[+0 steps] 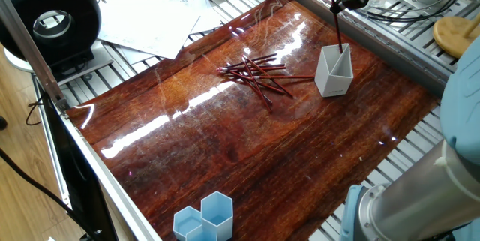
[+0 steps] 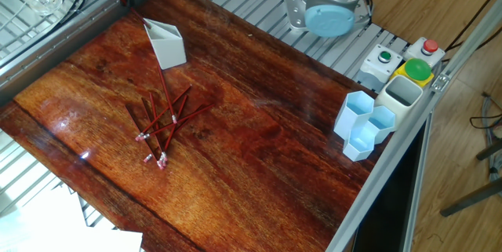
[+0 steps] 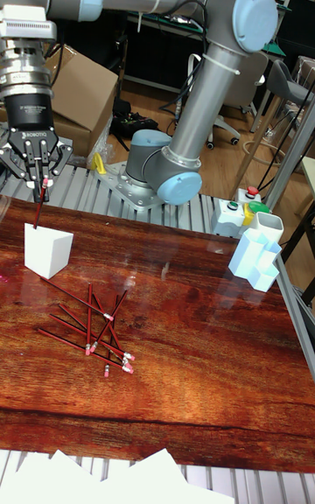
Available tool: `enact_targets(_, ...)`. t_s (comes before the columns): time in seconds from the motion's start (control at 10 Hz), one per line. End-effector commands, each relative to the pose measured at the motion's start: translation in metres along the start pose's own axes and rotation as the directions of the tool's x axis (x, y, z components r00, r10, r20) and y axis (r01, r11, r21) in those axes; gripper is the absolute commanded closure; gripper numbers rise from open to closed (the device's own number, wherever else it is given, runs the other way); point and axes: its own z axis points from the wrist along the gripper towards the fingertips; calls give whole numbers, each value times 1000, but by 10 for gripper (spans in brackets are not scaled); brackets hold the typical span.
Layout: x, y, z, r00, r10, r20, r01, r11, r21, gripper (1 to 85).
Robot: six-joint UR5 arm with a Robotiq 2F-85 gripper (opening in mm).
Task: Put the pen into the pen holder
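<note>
Gripper (image 3: 38,178) pinches the pen (image 3: 38,205) upright, tip inside the pen holder (image 3: 47,252). Loose pencils (image 3: 92,329) lie at its 5 o'clock on the table (image 3: 210,355)

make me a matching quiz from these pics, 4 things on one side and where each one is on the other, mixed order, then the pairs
Things
1. held pen
2. loose pens
3. pen holder
4. light blue cups

Places
A. lying in a heap mid-table
B. upright on the table below the hand
C. gripped in the hand, lower end inside the white cup
D. at the table edge beside the button box

Pairs: 1-C, 2-A, 3-B, 4-D
</note>
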Motion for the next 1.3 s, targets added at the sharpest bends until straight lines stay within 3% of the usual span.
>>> enact_targets(0.0,-8,-3,1,999,26,43,-27,1000,14,847)
enact_targets(0.2,-14,-2,3,997,43,68,-45,999,16,847)
enact_targets(0.5,-9,3,7,996,69,56,-70,997,12,840)
enact_targets(0.6,0,2,9,998,50,23,-51,998,28,767)
enact_targets(1.2,5,7,10,999,39,2,-39,999,14,560)
